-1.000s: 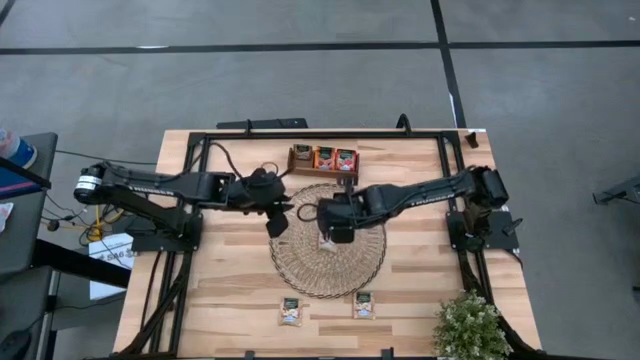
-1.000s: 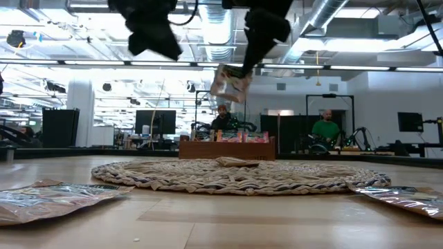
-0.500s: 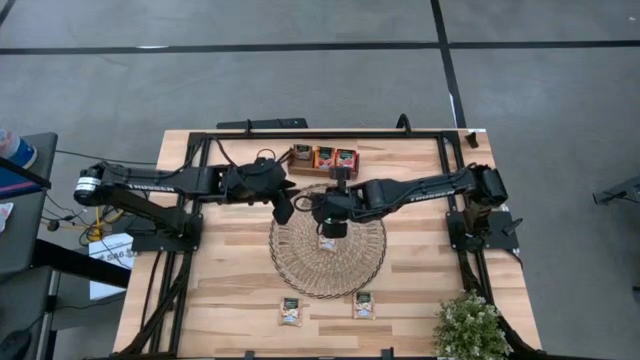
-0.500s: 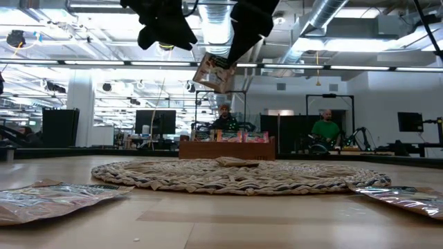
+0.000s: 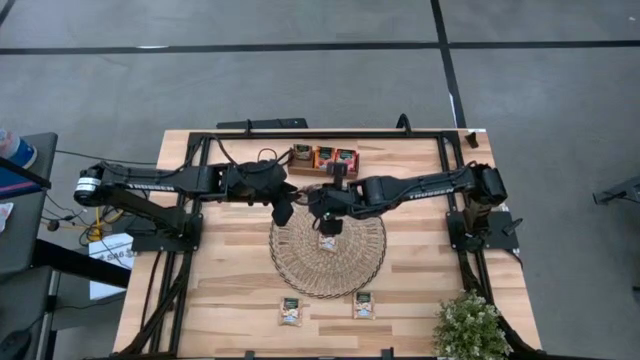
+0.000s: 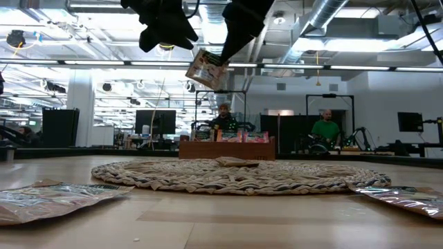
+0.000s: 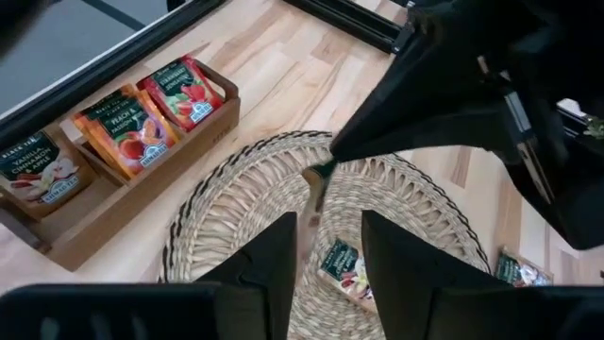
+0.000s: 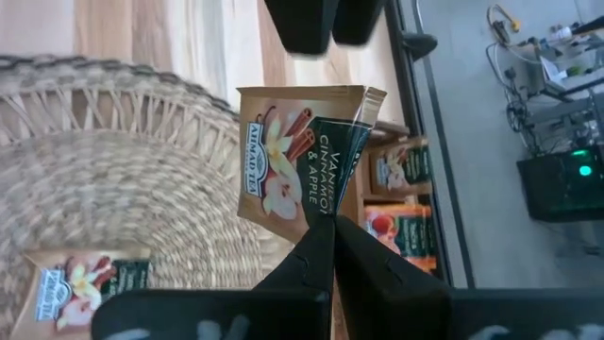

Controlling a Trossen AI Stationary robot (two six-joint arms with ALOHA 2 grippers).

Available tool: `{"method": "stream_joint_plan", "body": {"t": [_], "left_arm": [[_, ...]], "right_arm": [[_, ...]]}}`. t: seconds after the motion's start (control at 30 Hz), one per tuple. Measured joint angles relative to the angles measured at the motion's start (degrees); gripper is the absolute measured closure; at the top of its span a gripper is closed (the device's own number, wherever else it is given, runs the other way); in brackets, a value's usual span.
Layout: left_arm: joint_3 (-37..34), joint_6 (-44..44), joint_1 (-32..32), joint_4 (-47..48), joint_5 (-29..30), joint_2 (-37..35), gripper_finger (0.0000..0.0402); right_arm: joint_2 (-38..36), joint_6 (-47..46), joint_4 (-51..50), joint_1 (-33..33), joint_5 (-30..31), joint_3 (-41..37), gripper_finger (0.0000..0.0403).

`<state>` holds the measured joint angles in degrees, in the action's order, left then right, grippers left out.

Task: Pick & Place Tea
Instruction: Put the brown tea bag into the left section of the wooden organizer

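My right gripper hovers over the far part of the round woven mat, shut on a beige tea sachet with a dark green top, which hangs high above the mat in the low view. My left gripper hangs open just left of it, touching nothing. A second beige sachet lies flat on the mat. Two more lie flat on the table near its near edge. The wooden tray holds dark green, orange and red sachets standing on edge. My right gripper pinches the sachet between its two fingers at one edge, where the beige face meets the dark green band. The fingers come slanting down from above. The sachet is lifted clear and hangs tilted below them.
The tray stands just beyond the mat's far rim. A black frame rail runs along the table's far edge. A potted plant sits at the near right corner. People are in the room beyond the table.
My right gripper has carried the sachet up and toward the table's far left, from over the mat's middle to over its far part. My left gripper has moved a little toward the far edge and risen slightly. The sachets on the mat and table have stayed put.
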<state>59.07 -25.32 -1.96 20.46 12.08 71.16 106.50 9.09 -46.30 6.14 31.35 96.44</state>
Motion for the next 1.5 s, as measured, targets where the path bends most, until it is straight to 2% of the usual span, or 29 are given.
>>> {"method": "stream_joint_plan", "body": {"t": [0.3, 0.63, 0.97, 1.13, 1.27, 1.5], "left_arm": [[0.0, -1.1, 0.0, 0.5, 0.1, 0.3, 0.0245], [0.0, 0.3, 0.0, -1.5, -0.7, 3.7, 0.0243], [0.0, 2.7, -1.1, -5.4, 0.4, 3.9, 0.0243], [0.0, 3.0, -2.2, -5.2, -1.8, 3.9, 0.0244], [0.0, 3.4, -2.7, -5.2, -2.7, 3.9, 0.0263], [0.0, 4.5, -2.7, -5.1, -3.6, 3.9, 0.0325]], "right_arm": [[0.0, 0.6, 0.6, 0.0, -0.3, 0.0, 0.0403], [0.0, 0.6, 0.6, 0.0, -1.3, 0.0, 0.0403], [0.0, 1.4, 0.5, 0.1, -1.5, 0.0, 0.0403], [0.0, 1.5, 0.5, 0.1, -1.6, 0.0, 0.0403], [0.0, 1.9, 0.5, 0.1, -1.6, 0.0, 0.0403], [0.0, 2.1, 0.5, 0.1, -1.6, 0.0, 0.0403]]}}
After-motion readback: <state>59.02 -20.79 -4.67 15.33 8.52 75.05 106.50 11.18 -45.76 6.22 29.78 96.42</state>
